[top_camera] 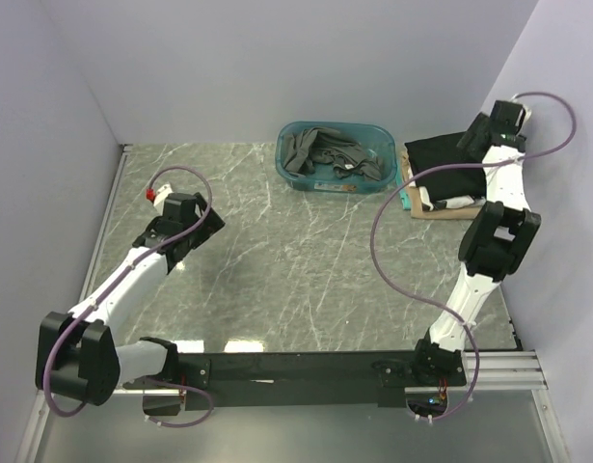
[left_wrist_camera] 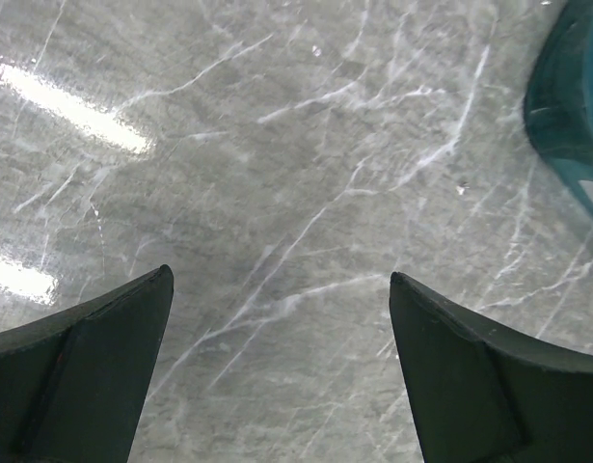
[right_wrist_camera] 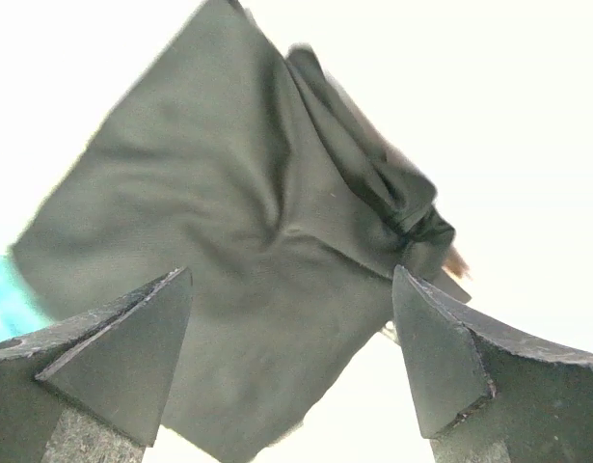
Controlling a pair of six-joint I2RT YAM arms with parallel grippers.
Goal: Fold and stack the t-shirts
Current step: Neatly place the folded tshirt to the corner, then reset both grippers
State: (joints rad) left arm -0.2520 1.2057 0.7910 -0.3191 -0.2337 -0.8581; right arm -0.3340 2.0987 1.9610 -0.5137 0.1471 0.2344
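A grey marble-patterned table (top_camera: 306, 280) is seen, closed in by pale lavender walls (top_camera: 277, 58). At the far middle of the table a teal plastic tub (top_camera: 282, 159) is placed, and crumpled dark grey t-shirts (top_camera: 330, 154) are lying inside it. To the right of the tub, near the right wall, a small stack is found. A folded plain black t-shirt (top_camera: 436, 164) is on top, a white t-shirt with black print (top_camera: 452, 203) is partly seen under it, and a tan cardboard sheet (top_camera: 441, 214) is at the bottom, its edge showing at the near side.

The right gripper (right_wrist_camera: 291, 280) is held above the black t-shirt. Its jaws are spread wide and nothing is gripped between them. Whether the fingers touch the cloth cannot be told. The left gripper (left_wrist_camera: 280, 280) is held over the left part of the table, well apart from the tub, also with jaws spread wide and nothing held. A corner of the tub is seen in the left wrist view.
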